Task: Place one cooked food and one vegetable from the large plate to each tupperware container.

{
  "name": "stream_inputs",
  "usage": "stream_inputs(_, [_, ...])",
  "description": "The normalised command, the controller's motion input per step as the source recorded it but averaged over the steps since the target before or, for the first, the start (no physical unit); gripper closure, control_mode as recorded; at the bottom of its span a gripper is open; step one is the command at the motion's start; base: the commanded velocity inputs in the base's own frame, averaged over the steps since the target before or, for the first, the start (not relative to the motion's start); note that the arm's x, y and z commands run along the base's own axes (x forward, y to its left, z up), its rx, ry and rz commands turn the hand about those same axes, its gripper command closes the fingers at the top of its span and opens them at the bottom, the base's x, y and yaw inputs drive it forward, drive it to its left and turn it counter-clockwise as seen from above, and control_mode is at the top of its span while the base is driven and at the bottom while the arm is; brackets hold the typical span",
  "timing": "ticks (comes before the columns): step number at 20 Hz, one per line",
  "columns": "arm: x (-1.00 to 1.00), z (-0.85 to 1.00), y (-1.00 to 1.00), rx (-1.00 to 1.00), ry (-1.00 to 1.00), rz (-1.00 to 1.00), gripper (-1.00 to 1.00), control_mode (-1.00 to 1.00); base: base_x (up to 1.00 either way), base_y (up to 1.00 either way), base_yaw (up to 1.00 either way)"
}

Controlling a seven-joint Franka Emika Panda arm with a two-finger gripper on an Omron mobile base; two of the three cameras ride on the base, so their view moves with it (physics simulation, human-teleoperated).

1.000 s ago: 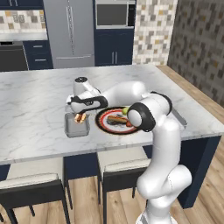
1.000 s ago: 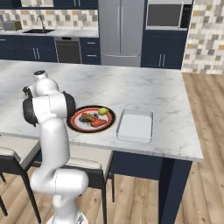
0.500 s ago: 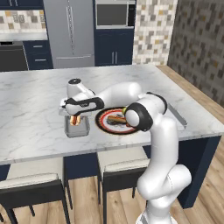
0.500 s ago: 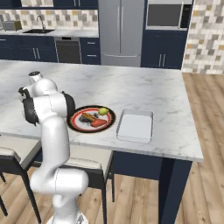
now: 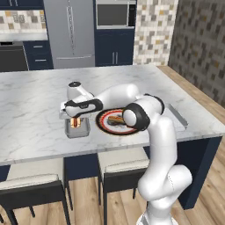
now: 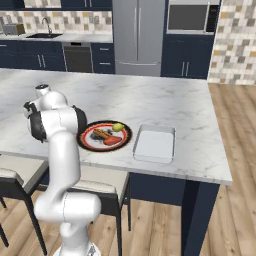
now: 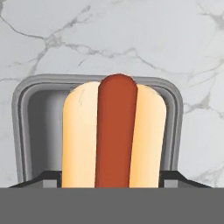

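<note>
My gripper [image 5: 75, 118] is shut on the hot dog [image 7: 116, 135], a brown sausage in a pale bun, and holds it just over the small grey container [image 5: 77, 130]. In the hand view the grey container's rim [image 7: 26, 109] frames the hot dog on three sides, and the dark fingertips [image 7: 174, 176] flank its lower end. The large plate [image 6: 89, 143], white with a black and red rim, lies to the right of that container. It carries the plain sausage [image 6: 101, 134], the red round piece [image 6: 113, 141] and the yellow-green ball [image 6: 118, 127]. The pale rectangular container [image 6: 154, 143] lies right of the plate.
The marble island counter [image 5: 30, 105] stretches wide behind and left of the grey container. Two stools [image 5: 33, 184] stand under its near edge. My own arm [image 5: 132, 110] reaches across above the plate.
The hand has shifted a little left and come down with the hot dog, from higher up to low over the grey container.
</note>
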Motion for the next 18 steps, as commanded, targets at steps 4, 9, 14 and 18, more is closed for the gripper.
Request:
stream_inputs(4, [0.22,-0.25,0.17,0.00,0.00,0.06,1.00,-1.00,0.00,0.00,0.00])
stream_inputs(9, [0.00,-0.15,0.03,0.00,-0.01,0.00,1.00,-1.00,0.00,0.00,0.00])
stream_inputs(14, [0.00,-0.05,0.00,0.00,-0.03,0.00,-1.00,-1.00,0.00,0.00,0.00])
stream_inputs(18, [0.00,0.00,0.00,0.00,0.00,0.00,-1.00,-1.00,0.00,0.00,0.00])
